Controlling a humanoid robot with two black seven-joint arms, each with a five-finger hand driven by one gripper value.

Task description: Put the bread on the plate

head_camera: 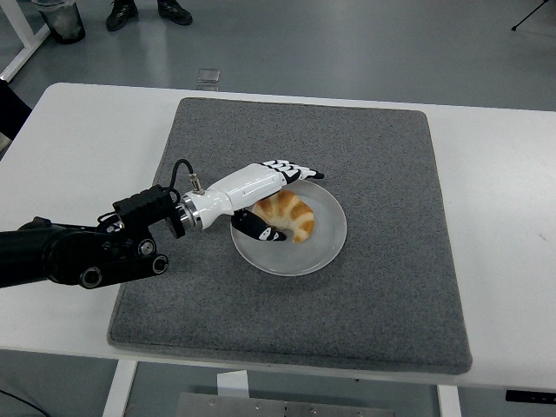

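A golden croissant (pixel 289 215) lies on the round grey plate (pixel 323 248), toward its left half. My left hand (pixel 280 198), white with black fingertips, hovers over the plate's left rim. Its fingers (pixel 297 171) are stretched out flat above the bread, and the thumb (pixel 259 228) sits below and to the left of it. The hand holds nothing. The black left arm (pixel 69 252) comes in from the left edge. My right arm does not show.
The plate sits near the middle of a grey mat (pixel 382 174) on the white table (pixel 504 174). A small clear object (pixel 208 77) lies on the floor past the far edge. A person's shoes (pixel 143 10) show at the top left.
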